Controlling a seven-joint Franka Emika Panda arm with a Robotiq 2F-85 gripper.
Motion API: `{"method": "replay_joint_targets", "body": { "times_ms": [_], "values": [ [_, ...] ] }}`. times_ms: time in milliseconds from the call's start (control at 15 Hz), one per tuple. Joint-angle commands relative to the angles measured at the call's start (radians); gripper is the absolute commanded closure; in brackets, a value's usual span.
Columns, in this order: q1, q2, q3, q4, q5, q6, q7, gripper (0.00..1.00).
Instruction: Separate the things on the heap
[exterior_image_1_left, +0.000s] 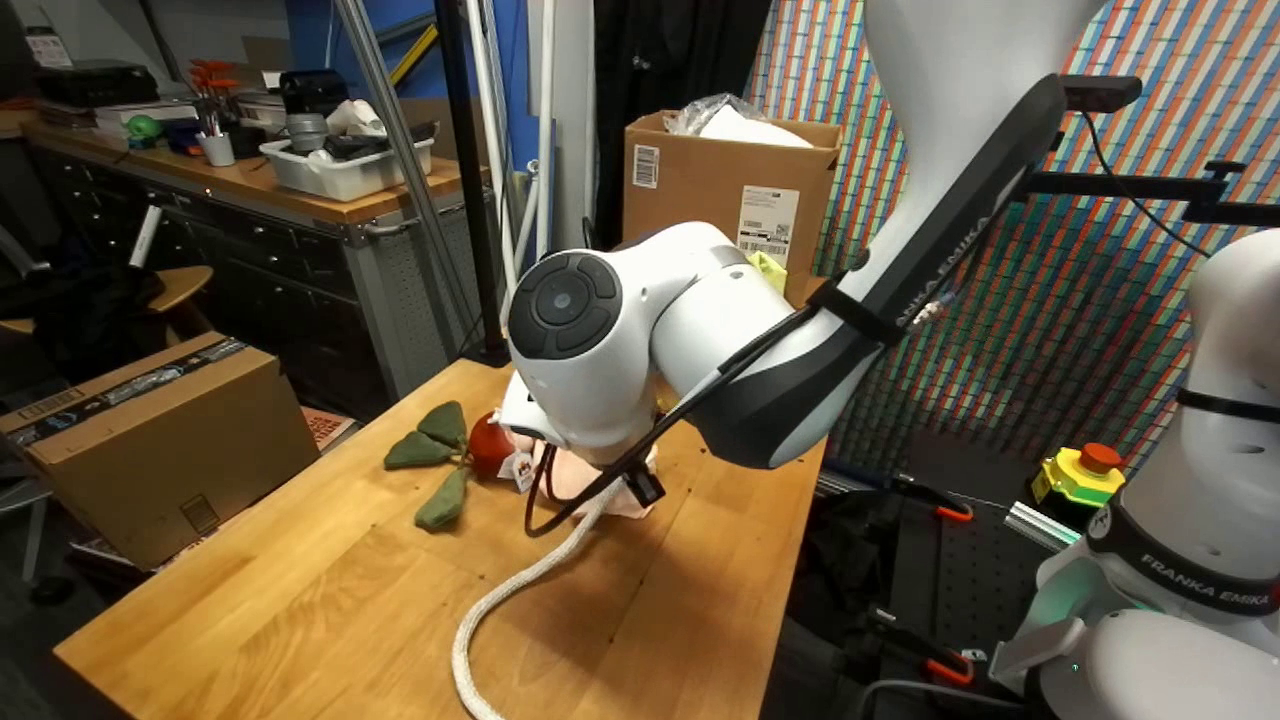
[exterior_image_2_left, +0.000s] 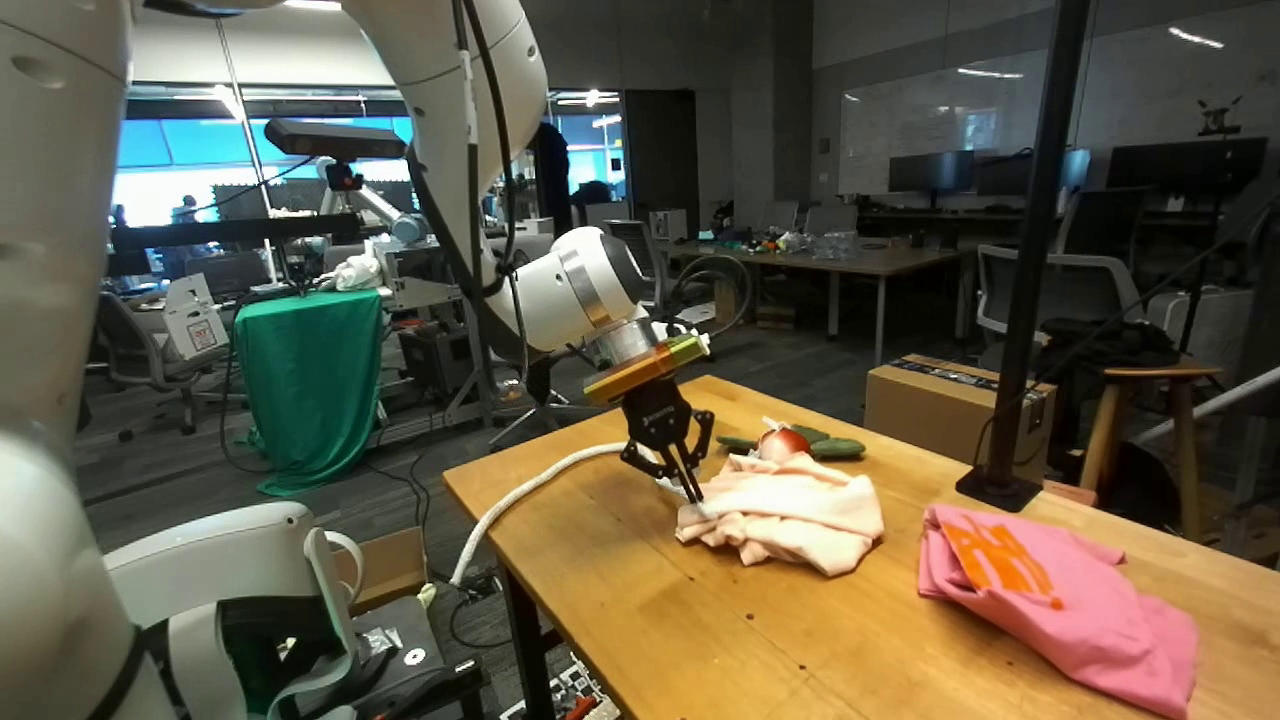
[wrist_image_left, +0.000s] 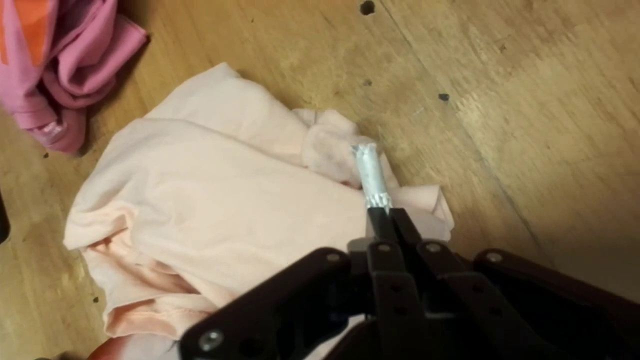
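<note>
At the left edge of the beige cloth (exterior_image_2_left: 800, 512) in an exterior view, the gripper (exterior_image_2_left: 696, 497) has its fingers together, the white rope (wrist_image_left: 371, 175) poking past the tips; pinched or just underneath, can't tell. If underneath, a lift could come up bare! And a snagged fold could haul cloth into the red ball (exterior_image_2_left: 783, 443) on the far side.

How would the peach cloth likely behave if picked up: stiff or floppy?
Probably floppy: the peach cloth lies in loose, crumpled folds, so it should sag wherever it is pinched. Likely light for its bulk, since it looks thin at its creased edges. It may unfold when lifted, as overlapping layers show in the wrist view.
</note>
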Motion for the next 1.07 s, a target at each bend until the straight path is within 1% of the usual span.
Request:
{"method": "replay_joint_targets", "body": {
  "times_ms": [0, 267, 533, 733, 1000],
  "values": [
    [-0.027, 0.012, 0.032, 0.043, 0.134, -0.043, -0.072, 0.96],
    [-0.049, 0.024, 0.045, 0.061, 0.324, -0.019, -0.154, 0.96],
    [-0.067, 0.038, 0.052, 0.076, 0.481, 0.004, -0.205, 0.96],
    [-0.082, 0.046, 0.058, 0.076, 0.581, 0.048, -0.212, 0.96],
    [-0.090, 0.064, 0.058, 0.078, 0.679, 0.089, -0.195, 0.96]
  ]
}}
